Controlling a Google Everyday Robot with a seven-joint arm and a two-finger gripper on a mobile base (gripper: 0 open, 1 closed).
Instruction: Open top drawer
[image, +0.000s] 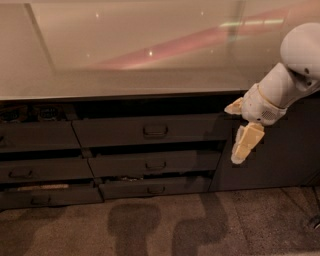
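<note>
My gripper (239, 126) hangs at the right of the frame, beside the right end of the top drawer (120, 132)

The wide dark grey top drawer front sits at mid-frame under the pale glossy countertop (125, 60), and its small dark loop handle (155, 131) is well left of the gripper. The two cream fingers (246, 142) are spread apart, one pointing left and the other down, with nothing between them; I cannot tell if either touches the drawer front. My white arm (295, 65) comes in from the upper right. Two narrower dark drawer fronts (155, 165) lie below the top one, above the brown carpet floor (150, 225)
</note>
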